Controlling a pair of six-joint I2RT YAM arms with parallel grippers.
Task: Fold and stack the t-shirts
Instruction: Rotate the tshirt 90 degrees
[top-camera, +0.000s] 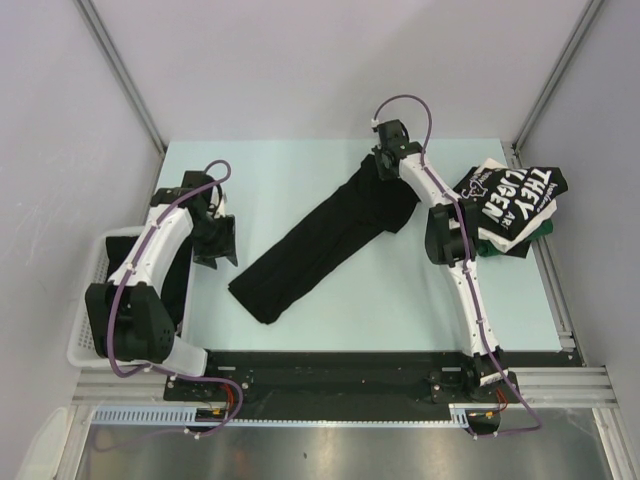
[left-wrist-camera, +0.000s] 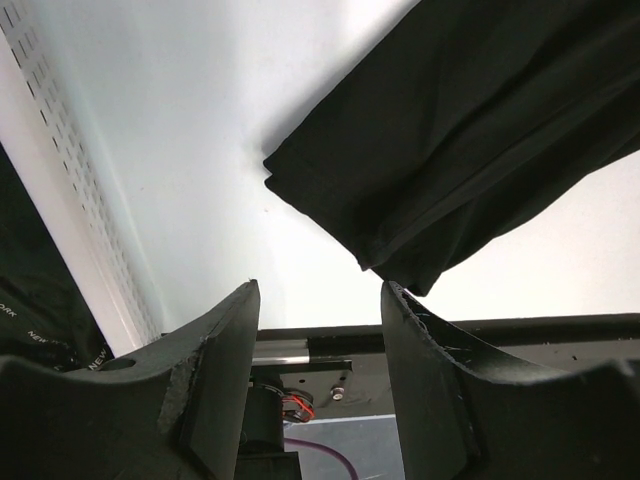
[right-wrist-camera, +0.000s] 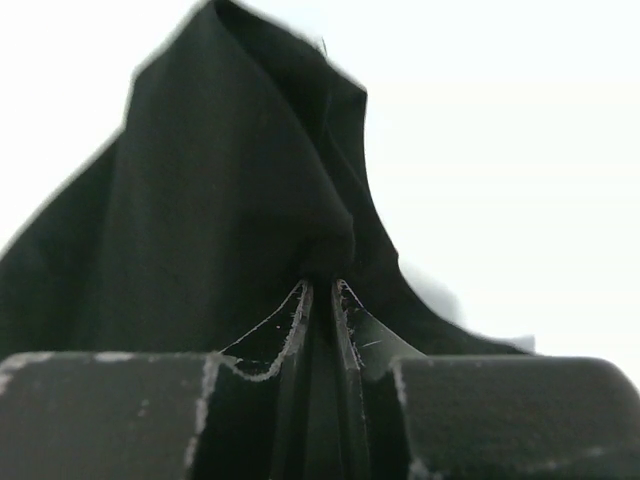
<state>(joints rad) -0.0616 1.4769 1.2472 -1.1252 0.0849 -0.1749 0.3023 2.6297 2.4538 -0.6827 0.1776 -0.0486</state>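
Top external view: a black shirt (top-camera: 320, 245) lies on the pale bench (top-camera: 300, 170), folded into a long narrow band. It runs diagonally from the near left towards the far right. The right fingers (top-camera: 384, 170) are at its far end. In the right wrist view they are almost closed, with only a thin gap, and black cloth of the shirt is pinched between them. From the pinch the cloth spreads out wide and away.

The left fingers (top-camera: 215, 250) are over the left part of the bench, near the basket (top-camera: 85, 330) and a little apart from the shirt. In the left wrist view they stand about half open and hold nothing – between them only the pale bench and its dark front rail are seen. The near end of the shirt, with its doubled hem, lies on the bench just ahead and to one side of them.

At the right edge of the bench is a stack (top-camera: 505, 200) of folded shirts. The top one is black with big white letters, and a bit of green shows at the stack's edge. The white basket stands off the left edge of the bench, and dark cloth (top-camera: 178, 280) lies in it – the left wrist view shows small white letters on this cloth.
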